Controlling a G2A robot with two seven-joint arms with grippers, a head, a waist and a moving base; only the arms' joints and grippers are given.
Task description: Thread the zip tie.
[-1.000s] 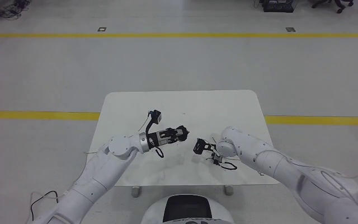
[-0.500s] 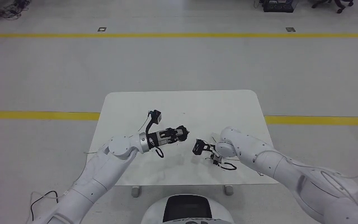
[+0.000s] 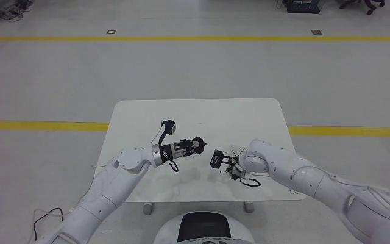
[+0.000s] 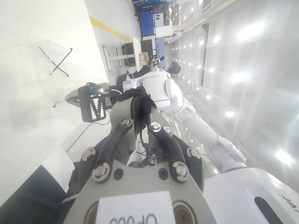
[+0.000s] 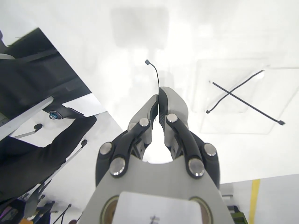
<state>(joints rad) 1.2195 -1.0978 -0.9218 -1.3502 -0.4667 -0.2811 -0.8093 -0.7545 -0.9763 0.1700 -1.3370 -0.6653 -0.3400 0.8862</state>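
Note:
My right gripper [image 5: 158, 94] is shut on a thin black zip tie [image 5: 155, 71]; the tie's curved end with its square head sticks out past the fingertips. In the top view that gripper [image 3: 231, 172] hangs over the table's near middle, a short gap from my left gripper [image 3: 201, 144], which points at it. The left gripper [image 4: 137, 108] has its fingers pressed together; whether they hold anything I cannot tell. The left wrist view shows the right gripper [image 4: 91, 104] side-on, the tie's head [image 4: 55, 105] jutting from it.
Two more black zip ties [image 5: 230, 93] lie crossed on a clear flat tray [image 5: 233, 122], just beyond the right gripper; they also appear as a cross [image 4: 57, 65] in the left wrist view. The white table [image 3: 195, 116] is bare toward its far side.
The right arm's wrist and forearm have shifted slightly to the right, while its gripper stays at about the same spot. The left arm has not moved.

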